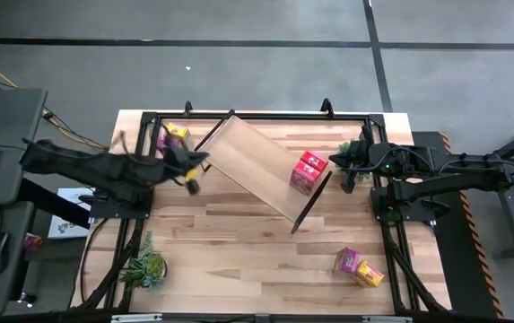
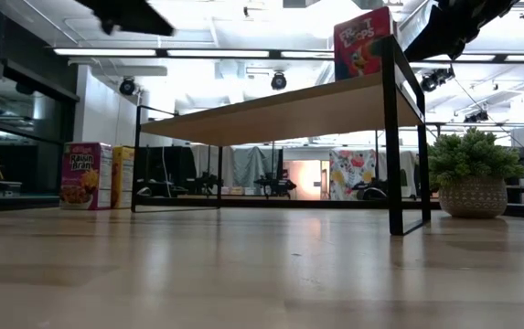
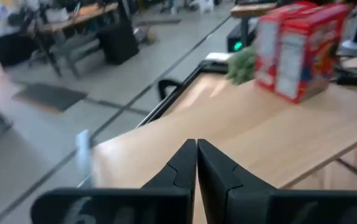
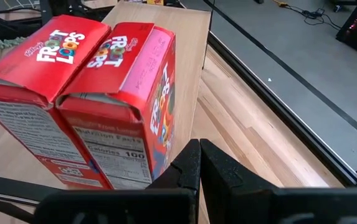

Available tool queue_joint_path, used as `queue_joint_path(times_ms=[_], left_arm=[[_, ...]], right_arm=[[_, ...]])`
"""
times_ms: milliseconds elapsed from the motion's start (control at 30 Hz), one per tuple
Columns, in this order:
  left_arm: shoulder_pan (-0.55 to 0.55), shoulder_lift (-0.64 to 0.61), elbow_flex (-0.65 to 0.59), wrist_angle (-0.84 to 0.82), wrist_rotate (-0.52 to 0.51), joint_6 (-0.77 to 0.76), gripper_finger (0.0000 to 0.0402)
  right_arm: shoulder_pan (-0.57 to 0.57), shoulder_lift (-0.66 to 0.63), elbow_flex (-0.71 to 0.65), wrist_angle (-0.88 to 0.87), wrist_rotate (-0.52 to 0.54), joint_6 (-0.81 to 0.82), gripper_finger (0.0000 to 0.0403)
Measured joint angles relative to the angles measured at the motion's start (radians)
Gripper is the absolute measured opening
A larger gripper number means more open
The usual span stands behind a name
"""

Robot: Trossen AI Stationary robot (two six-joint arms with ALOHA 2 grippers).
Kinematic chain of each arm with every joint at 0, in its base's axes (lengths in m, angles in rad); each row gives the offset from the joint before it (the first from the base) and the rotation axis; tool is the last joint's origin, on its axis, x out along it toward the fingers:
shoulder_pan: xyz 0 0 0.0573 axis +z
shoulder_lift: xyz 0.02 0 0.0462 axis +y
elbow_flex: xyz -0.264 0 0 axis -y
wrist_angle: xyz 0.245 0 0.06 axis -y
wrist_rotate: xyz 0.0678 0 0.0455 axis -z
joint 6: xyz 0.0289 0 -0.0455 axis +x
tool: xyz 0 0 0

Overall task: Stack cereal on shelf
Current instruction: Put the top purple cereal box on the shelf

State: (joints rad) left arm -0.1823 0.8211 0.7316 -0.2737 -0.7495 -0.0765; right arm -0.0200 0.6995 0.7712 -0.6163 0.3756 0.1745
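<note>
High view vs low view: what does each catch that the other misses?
Only the high view clearly shows the left gripper, fingers shut, at the shelf's left end; the right gripper beside the two red boxes on the shelf; a pink and yellow pair at the table's front right; and a second plant at front left.

Only the low view shows the shelf's underside, its black legs and the room behind.

Both show the shelf, a red box on it, a pink-and-yellow pair by its far end, and a potted plant.
</note>
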Motion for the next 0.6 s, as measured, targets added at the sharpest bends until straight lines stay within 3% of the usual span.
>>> queue_joint_path(times_ms=[200,433,600], left_arm=[[0.144,-0.045,0.163,-0.435,0.071,-0.078,0.0089],[0.369,0.102,0.327,-0.805,0.249,-0.079,0.022],[0.481,0.223,0.396,-1.013,0.362,0.004,0.0275]], right_arm=[[0.0,0.0,0.0,0.0,0.015,0.0,0.0],[0.0,0.0,0.0,0.004,0.018,0.005,0.0],[0.0,0.0,0.0,0.029,0.018,0.008,0.0]])
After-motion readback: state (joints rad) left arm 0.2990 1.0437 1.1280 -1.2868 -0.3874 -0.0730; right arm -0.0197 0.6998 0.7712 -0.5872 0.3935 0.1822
